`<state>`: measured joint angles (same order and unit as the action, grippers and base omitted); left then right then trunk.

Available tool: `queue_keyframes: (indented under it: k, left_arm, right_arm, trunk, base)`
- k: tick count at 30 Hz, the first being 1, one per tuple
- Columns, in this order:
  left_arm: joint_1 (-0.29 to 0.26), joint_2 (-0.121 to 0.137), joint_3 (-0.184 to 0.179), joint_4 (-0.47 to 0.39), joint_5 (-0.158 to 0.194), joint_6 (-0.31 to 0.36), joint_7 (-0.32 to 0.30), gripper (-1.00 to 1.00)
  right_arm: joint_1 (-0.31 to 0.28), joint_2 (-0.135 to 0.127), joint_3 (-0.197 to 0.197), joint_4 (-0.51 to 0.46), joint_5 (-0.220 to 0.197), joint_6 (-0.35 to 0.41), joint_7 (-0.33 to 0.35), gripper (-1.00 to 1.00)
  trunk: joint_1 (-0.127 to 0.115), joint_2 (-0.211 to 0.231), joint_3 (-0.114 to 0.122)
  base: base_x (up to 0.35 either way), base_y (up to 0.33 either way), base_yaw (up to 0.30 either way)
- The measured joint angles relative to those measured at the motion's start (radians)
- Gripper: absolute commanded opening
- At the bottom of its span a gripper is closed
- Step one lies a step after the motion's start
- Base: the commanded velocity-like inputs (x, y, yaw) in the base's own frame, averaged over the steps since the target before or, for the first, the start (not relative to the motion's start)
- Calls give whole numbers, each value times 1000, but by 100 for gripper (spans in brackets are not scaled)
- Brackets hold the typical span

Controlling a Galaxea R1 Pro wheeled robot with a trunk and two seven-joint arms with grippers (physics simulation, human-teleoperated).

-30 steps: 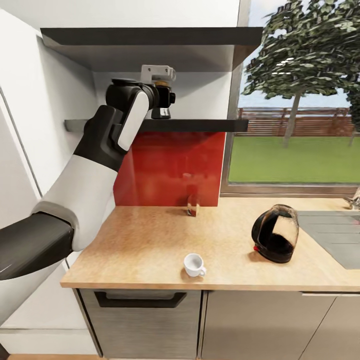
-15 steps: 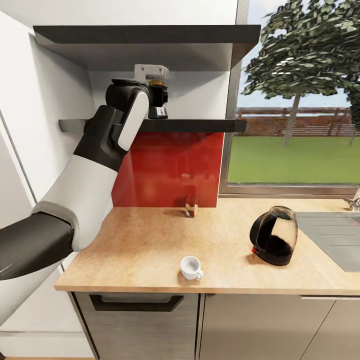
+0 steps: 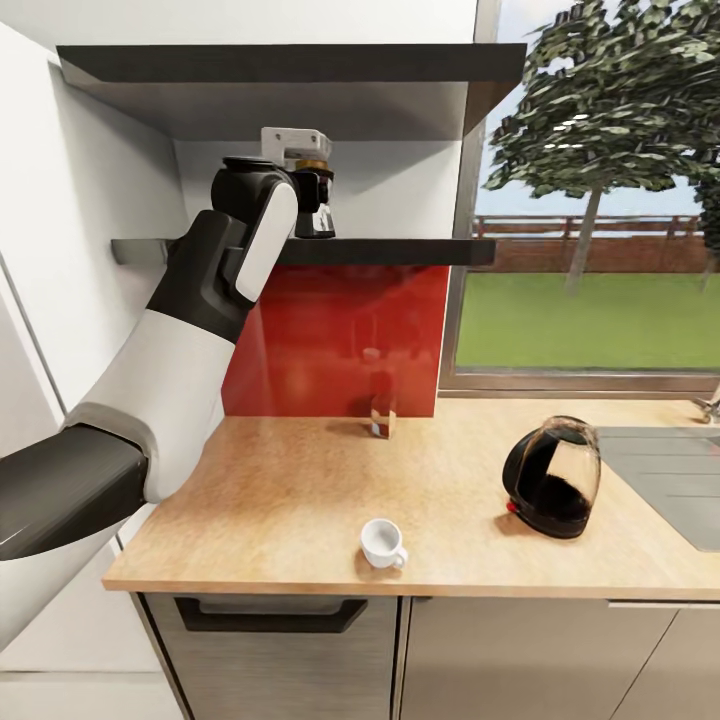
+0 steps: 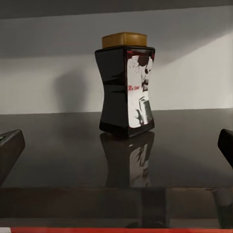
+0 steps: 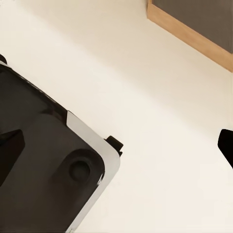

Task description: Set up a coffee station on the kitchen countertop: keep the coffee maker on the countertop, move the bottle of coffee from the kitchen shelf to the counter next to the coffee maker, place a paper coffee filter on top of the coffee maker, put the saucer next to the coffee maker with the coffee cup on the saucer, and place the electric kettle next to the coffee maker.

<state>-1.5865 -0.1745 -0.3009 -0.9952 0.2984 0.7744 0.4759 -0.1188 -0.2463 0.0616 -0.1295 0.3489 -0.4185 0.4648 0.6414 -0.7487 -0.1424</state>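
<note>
The bottle of coffee (image 4: 127, 90), a dark hourglass jar with a mustard-yellow lid, stands upright on the dark kitchen shelf (image 3: 400, 251). My left gripper (image 4: 116, 145) is open at the shelf's front edge, with the bottle further in and apart from both fingertips. In the head view my left arm (image 3: 235, 260) reaches up to that shelf, and the bottle (image 3: 318, 200) shows just past the wrist. On the countertop (image 3: 280, 500) a white coffee cup (image 3: 382, 543) stands near the front edge, with the dark electric kettle (image 3: 553, 478) to its right. My right gripper (image 5: 116, 145) is open and empty, pointing down at the floor.
A small glass jar (image 3: 383, 413) stands against the red backsplash (image 3: 340, 340). The steel sink (image 3: 665, 470) lies at the counter's right, under a window. A second shelf (image 3: 300, 70) hangs close above the first. The robot's dark base (image 5: 48, 165) is in the right wrist view.
The head view has shifted a little, so the counter and shelf sit slightly differently in the picture. My left arm stays raised at the shelf and has taken hold of nothing.
</note>
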Motion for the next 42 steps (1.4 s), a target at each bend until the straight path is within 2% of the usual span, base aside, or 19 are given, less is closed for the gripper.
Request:
queue_keyframes:
  k: [11,12,15,16,17,18,19,23,42]
  left_arm:
    - [0,0,1,1,0,1,1,100]
    - [0,0,2,1,0,1,1,100]
    - [0,0,2,1,0,1,1,100]
    - [0,0,1,1,0,1,1,100]
    - [0,0,1,1,0,1,1,100]
    - [0,0,0,1,0,1,1,100]
    - [0,0,0,1,0,1,1,100]
    - [0,0,0,0,-1,2,1,100]
    - [0,0,0,0,-1,2,2,100]
  right_arm:
    - [0,1,1,37,2,-1,-1,100]
    - [0,13,3,41,24,-2,-2,100]
    - [1,27,2,45,73,-2,-5,100]
    - [5,40,4,61,140,-3,-28,100]
    - [6,45,2,70,166,-2,-45,100]
    - [8,58,3,88,213,-3,-91,100]
    - [10,77,3,113,273,-3,-173,100]
    - [12,100,1,138,331,0,-265,100]
    - [12,106,0,145,347,1,-288,100]
  trunk:
    - [0,0,0]
    - [0,0,0]
    - [0,0,0]
    - [0,0,0]
    - [0,0,0]
    - [0,0,0]
    - [0,0,0]
    - [0,0,0]
    - [0,0,0]
  base:
    - [97,0,0]
    - [57,0,0]
    - [33,0,0]
    - [12,0,0]
    - [9,0,0]
    - [5,0,0]
    - [4,0,0]
    - [7,0,0]
    - [71,0,0]
